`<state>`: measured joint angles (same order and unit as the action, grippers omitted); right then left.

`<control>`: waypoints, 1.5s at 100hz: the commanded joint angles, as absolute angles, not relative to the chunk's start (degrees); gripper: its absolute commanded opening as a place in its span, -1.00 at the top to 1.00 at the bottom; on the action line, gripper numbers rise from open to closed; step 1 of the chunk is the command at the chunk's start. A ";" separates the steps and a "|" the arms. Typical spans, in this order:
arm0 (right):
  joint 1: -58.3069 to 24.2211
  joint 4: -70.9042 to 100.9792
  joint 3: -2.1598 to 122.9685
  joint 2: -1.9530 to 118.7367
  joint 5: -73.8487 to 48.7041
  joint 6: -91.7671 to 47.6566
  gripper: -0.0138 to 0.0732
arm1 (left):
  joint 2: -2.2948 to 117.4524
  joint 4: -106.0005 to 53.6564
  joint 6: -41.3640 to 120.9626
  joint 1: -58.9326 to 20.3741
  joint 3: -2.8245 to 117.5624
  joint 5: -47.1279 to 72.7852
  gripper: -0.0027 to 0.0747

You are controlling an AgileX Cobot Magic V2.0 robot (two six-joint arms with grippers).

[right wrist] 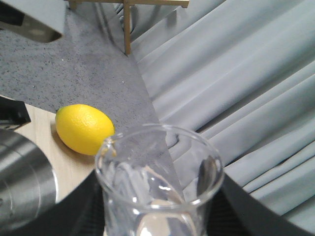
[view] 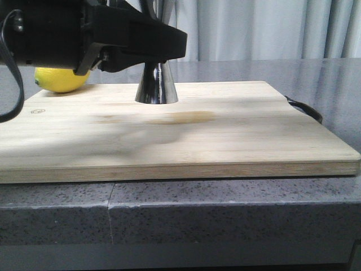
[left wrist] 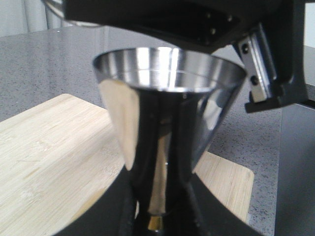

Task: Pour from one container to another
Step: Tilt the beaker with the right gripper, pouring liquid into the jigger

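The steel jigger (view: 157, 84) is held up above the wooden board (view: 225, 130); its lower cone and part of its upper cup show in the front view. My left gripper (view: 148, 48) is shut on its narrow waist. In the left wrist view the jigger's upper cup (left wrist: 167, 93) fills the middle, and the gold band (left wrist: 156, 222) sits between the dark fingers of the left gripper (left wrist: 160, 216). My right gripper (right wrist: 160, 219) is shut on the clear glass beaker (right wrist: 157, 177), whose pouring lip (right wrist: 110, 142) points toward the jigger's rim (right wrist: 22, 182). The beaker is held up near the jigger's mouth.
A yellow lemon (view: 61, 79) lies on the board's far left corner, behind my left arm, also seen as the lemon (right wrist: 83, 128) beyond the beaker. The left arm's black body (left wrist: 197, 24) hangs just above the jigger's lower cone. A dark handle (view: 307, 110) juts from the board's right edge. Grey curtains hang behind.
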<state>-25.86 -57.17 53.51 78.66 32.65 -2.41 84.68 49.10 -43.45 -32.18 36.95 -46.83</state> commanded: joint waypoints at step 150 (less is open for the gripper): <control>-25.72 -57.89 55.67 74.93 35.19 -14.93 0.31 | 83.23 47.11 -44.03 -32.70 38.45 -50.47 0.98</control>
